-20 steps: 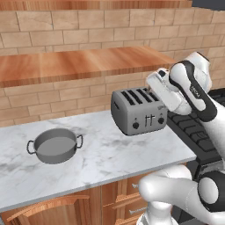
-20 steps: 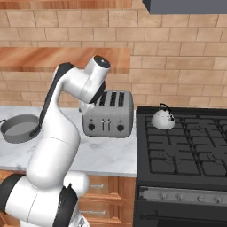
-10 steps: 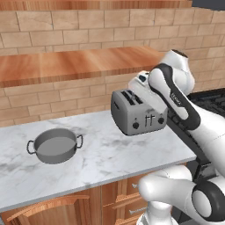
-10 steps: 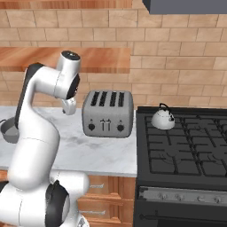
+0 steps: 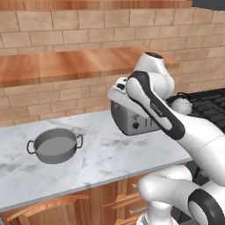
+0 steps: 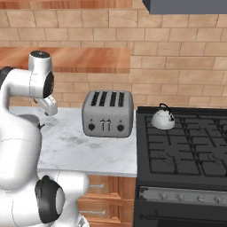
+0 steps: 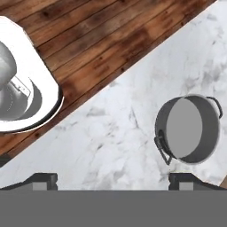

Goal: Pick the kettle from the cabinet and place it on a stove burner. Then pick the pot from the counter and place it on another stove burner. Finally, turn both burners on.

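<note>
Spanning brick wall: cabinet point(image 5: 79, 63) above marble counter point(image 5: 110, 154), pot point(image 5: 55, 146) resting.

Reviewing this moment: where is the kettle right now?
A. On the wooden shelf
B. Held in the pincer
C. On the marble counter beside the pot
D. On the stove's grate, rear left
D. In the right base view the kettle sits on the rear left grate of the stove, just right of the toaster, while the pot is on the counter.
</note>
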Controlling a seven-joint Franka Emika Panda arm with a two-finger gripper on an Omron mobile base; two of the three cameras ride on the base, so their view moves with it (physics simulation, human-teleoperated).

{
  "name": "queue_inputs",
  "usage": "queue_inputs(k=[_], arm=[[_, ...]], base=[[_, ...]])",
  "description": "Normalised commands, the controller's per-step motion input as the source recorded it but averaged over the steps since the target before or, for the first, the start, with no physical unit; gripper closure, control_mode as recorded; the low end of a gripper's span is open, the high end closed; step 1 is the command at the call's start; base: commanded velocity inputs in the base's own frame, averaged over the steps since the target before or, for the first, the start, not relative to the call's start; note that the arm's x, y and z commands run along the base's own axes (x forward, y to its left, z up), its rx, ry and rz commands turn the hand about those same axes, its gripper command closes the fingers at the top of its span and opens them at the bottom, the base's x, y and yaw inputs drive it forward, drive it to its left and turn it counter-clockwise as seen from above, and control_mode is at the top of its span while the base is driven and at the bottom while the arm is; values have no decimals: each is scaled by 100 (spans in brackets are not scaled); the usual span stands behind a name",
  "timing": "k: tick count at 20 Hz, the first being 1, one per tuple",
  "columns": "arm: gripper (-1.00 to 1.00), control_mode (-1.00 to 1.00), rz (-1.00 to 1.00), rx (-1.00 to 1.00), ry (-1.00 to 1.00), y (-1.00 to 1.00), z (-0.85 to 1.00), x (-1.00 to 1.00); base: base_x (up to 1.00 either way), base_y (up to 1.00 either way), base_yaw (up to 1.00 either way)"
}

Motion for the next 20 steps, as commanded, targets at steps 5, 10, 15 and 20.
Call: queue_inputs(k=[5, 10, 15, 20], arm=[[-100, -100, 14, -6, 0, 48, -13, -23], [-100, -100, 13, -6, 0, 48, -16, -16], [-100, -100, 11, -6, 0, 42, -22, -6], [-100, -100, 6, -7, 0, 41, -21, 0]], base=[[0, 0, 0], [0, 0, 0], [0, 0, 0], [0, 0, 0]])
